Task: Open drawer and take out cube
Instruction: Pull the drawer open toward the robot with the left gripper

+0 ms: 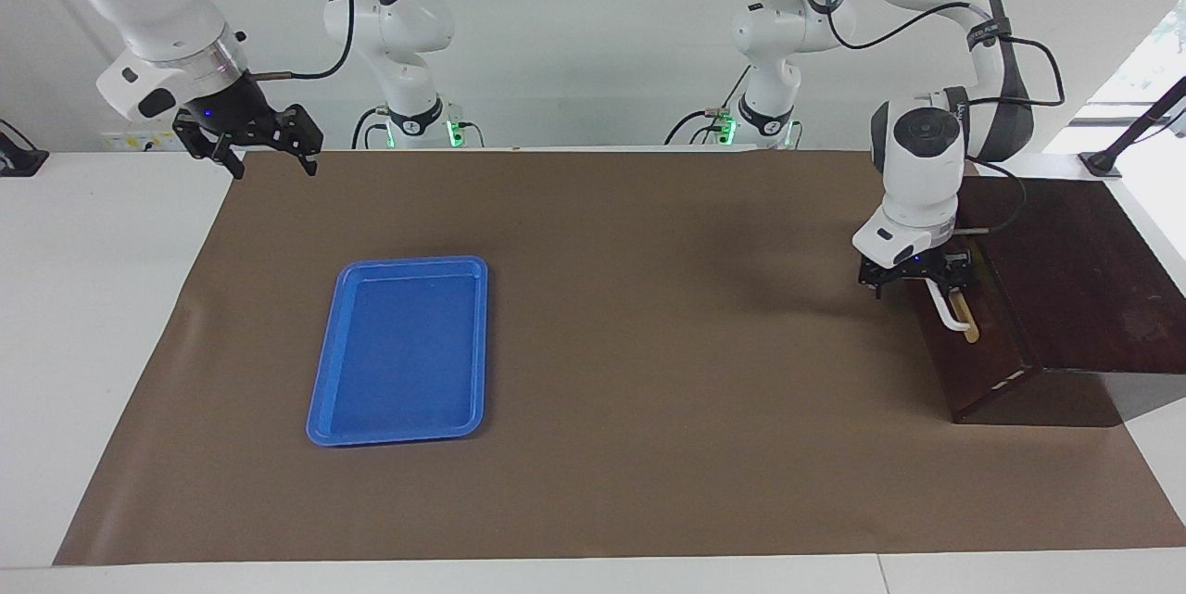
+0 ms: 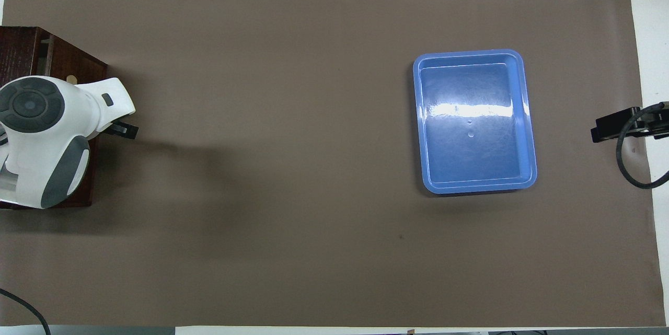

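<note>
The dark brown wooden box [image 1: 1075, 279] stands at the left arm's end of the table. Its drawer [image 1: 982, 344] has a dark front with a white bar handle [image 1: 947, 311] on a tan strip. Only a sliver of pale interior shows, so the drawer looks nearly shut. My left gripper [image 1: 927, 282] is down at the end of the handle nearer the robots. It also shows in the overhead view [image 2: 123, 130], where the arm covers most of the drawer front [image 2: 78, 66]. My right gripper [image 1: 248, 142] is open and empty, raised over the mat's edge at the right arm's end. The yellow cube is hidden.
A blue tray [image 1: 324, 390] lies empty on the brown mat [image 1: 649, 297] toward the right arm's end; it also shows in the overhead view [image 2: 424, 115]. White table [image 1: 93, 297] borders the mat.
</note>
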